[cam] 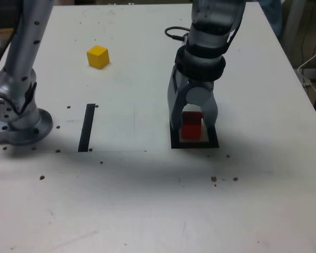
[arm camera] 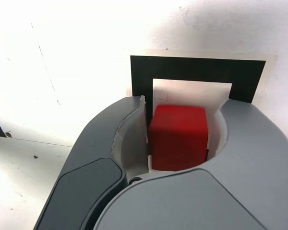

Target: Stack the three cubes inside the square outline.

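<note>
A grey robot arm reaches down over a white table (cam: 147, 200), its pincer (cam: 192, 129) lowered onto the square outline (cam: 175, 143), a thick black frame with a white centre, at the exterior view's right of centre. The red cube (cam: 191, 126) sits between the pincer's two grey jaws, inside the outline. In the wrist view the red cube (arm camera: 178, 136) rests on the white centre of the square outline (arm camera: 197, 72), with the pincer (arm camera: 180, 143) curving around it; a thin pale gap shows on at least one side of the cube, so the jaws look slightly parted, though whether they press the cube cannot be told.

The yellow cube (cam: 98, 57) lies alone left of centre toward the back of the table in the exterior view, well apart from the outline. A straight black strip (cam: 87, 127) lies on the table between the arm's round base (cam: 21, 129), at the exterior view's left edge, and the outline. Small dark specks dot the near part of the table.
</note>
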